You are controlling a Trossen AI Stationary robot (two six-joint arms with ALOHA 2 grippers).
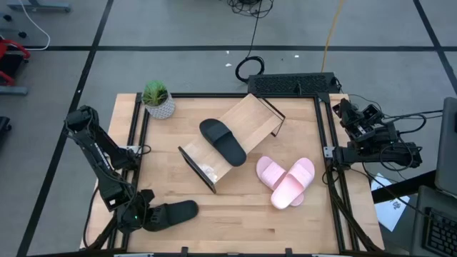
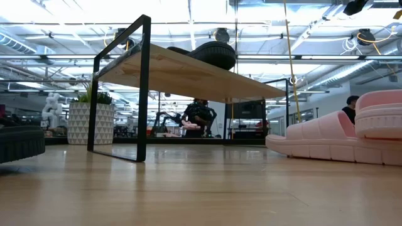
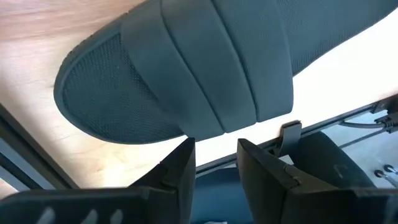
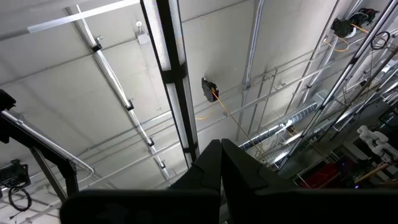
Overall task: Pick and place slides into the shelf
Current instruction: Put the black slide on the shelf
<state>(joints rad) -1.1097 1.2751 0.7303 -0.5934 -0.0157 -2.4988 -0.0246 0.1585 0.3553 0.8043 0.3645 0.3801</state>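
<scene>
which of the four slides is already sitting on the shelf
The black slide lying on top of the shelf. The other black slide and the pink pair lie on the table.

Two matte black slides, one on the shelf (image 1: 222, 140) and one at the near left (image 1: 172, 213), contrast with the pale pink pair (image 1: 287, 180), the light wooden shelf (image 1: 253, 118) with dark edges, and a green plant (image 1: 155, 93) in a white patterned pot (image 1: 160, 108).

Two dark, matte black jointed robot arms. The left arm (image 1: 100, 160) has chunky rounded segments and a small green light near its hand (image 1: 146, 218). The right arm (image 1: 368, 132) carries loose black cables. Each hand has two flat, dark, blunt-edged fingers (image 3: 177, 171).
</scene>
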